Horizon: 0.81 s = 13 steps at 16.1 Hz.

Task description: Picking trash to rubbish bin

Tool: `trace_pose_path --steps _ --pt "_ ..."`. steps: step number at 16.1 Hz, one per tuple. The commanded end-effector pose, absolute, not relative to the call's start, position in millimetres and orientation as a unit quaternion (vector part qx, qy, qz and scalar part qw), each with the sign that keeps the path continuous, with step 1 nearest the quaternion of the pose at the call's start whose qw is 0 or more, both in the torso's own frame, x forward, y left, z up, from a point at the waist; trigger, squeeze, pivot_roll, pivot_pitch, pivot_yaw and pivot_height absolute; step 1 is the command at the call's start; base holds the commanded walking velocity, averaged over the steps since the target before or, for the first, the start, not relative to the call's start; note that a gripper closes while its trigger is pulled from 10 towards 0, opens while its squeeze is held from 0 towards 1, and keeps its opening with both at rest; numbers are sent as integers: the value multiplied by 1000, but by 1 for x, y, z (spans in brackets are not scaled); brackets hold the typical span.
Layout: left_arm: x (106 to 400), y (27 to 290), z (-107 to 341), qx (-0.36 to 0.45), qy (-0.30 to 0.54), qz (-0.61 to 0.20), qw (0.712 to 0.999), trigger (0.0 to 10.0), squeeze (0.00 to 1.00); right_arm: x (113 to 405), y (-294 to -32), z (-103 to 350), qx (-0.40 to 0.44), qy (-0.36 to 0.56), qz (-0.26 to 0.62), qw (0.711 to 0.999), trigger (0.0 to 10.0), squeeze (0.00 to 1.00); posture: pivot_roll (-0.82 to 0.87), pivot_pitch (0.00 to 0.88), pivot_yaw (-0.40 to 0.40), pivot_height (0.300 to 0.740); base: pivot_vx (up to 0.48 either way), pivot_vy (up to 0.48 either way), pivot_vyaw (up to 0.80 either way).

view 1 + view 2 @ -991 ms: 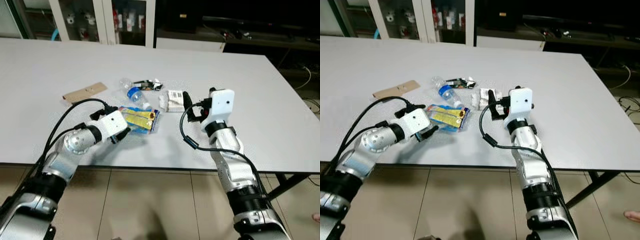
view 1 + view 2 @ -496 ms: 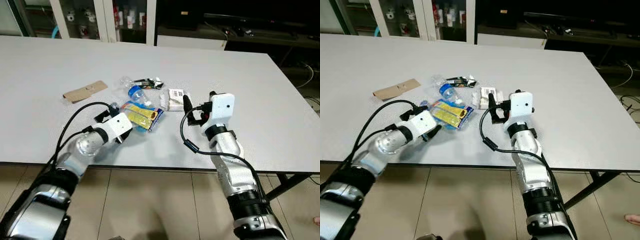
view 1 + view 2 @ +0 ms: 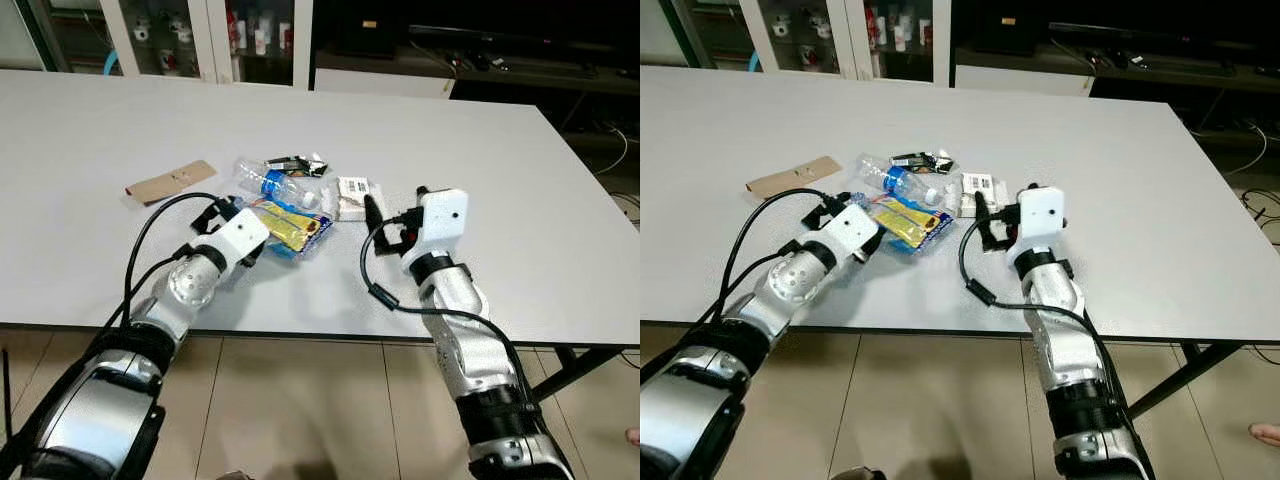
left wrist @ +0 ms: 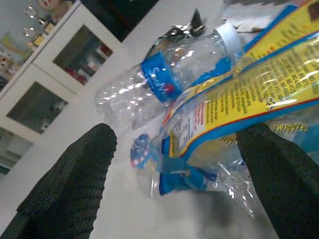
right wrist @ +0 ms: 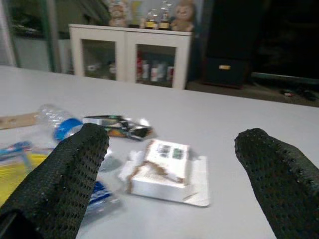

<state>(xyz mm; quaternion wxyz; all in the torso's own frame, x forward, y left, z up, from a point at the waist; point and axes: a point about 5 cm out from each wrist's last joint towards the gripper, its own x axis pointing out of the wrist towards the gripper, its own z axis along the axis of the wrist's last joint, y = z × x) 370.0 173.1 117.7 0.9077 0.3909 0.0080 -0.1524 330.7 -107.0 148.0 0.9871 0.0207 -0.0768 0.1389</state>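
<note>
White tabletop carries all the trash in one loose cluster: a clear plastic bottle with a blue label, a yellow and blue snack wrapper, a dark crumpled wrapper, a small white carton and, a little apart, a strip of brown cardboard. The left gripper sits low at the near end of the snack wrapper, its fingers spread wide on either side of the crinkled plastic and closed on nothing. The right gripper hovers just short of the white carton, also wide open and empty. No rubbish bin can be made out, and every piece lies on the table, so I judge the task barely begun: the first grasp, the carry and the drop are all left.
</note>
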Motion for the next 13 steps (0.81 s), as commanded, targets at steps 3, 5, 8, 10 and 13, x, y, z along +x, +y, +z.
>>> trace_pose_path --steps 3,5,8,10,13 --pt "370 167 117 386 2 -159 909 10000 0 319 -85 142 34 -47 242 969 10000 0 -54 65 -56 740 0 0 0" --pt "370 167 116 386 1 -160 908 10000 0 315 -79 140 36 -40 263 963 10000 0 -51 66 -57 740 0 0 0" --pt "369 167 113 387 4 -165 907 10000 0 308 -73 138 45 -23 310 950 10000 0 -53 67 -59 740 0 0 0" --pt "368 167 112 388 7 -168 906 10000 0 305 -73 137 42 -18 322 946 10000 0 -55 67 -60 740 0 0 0" --pt "368 166 110 387 8 -171 906 10000 0 302 -69 138 42 -13 341 939 10000 0 -55 66 -60 740 0 0 0"
